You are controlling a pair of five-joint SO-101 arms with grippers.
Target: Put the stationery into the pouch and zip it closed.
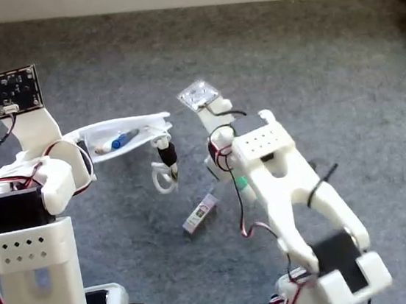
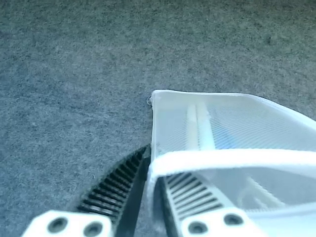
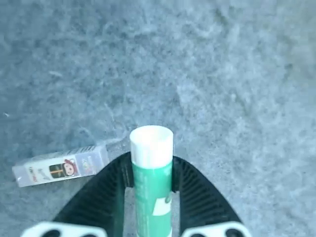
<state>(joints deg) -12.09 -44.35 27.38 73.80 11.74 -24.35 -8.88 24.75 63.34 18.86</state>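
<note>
The pouch is held by one end in the left hand, raised off the bench. A pen is seen lying inside it. To the right of the pouch, a glue stick is gripped in the right hand. A small box is laid flat on the bench between the two arms, near the right hand.

My left arm and right arm are chunky white plastic with black motors, thin red and black wires, tiny round holes, and black ribbed fingers.
</note>
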